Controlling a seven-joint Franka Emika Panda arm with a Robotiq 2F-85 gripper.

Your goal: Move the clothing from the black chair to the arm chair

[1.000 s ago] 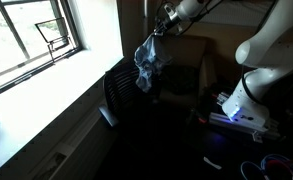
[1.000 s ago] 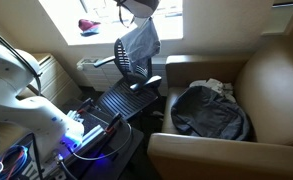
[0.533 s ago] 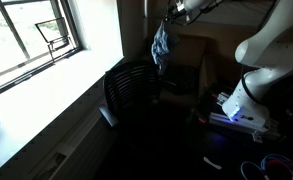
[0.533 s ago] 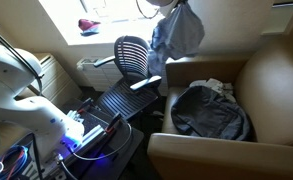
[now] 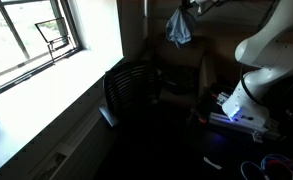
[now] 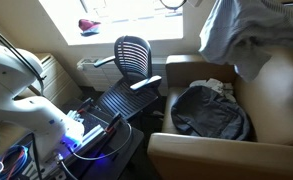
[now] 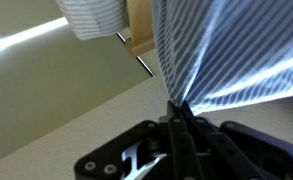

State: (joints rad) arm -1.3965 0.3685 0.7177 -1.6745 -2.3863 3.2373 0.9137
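Observation:
My gripper (image 7: 176, 110) is shut on a blue-and-white striped piece of clothing (image 7: 226, 50). The cloth hangs in the air from the gripper, above the tan arm chair (image 6: 276, 100) in an exterior view, where it shows as a pale striped garment (image 6: 236, 35) at the top right. In an exterior view the cloth (image 5: 178, 27) hangs high beside the robot arm. The black mesh chair (image 6: 133, 55) stands bare by the window; it also shows in an exterior view (image 5: 131, 85).
A dark jacket or bag (image 6: 211, 108) lies on the arm chair's seat. The robot base (image 5: 241, 105) with cables stands on a dark table top. A window sill (image 5: 46, 80) runs along the wall. A laptop-like black frame stands at the window.
The gripper has carried the cloth away from the black chair, up and across towards the arm chair. The cloth now hangs in the air above the arm chair.

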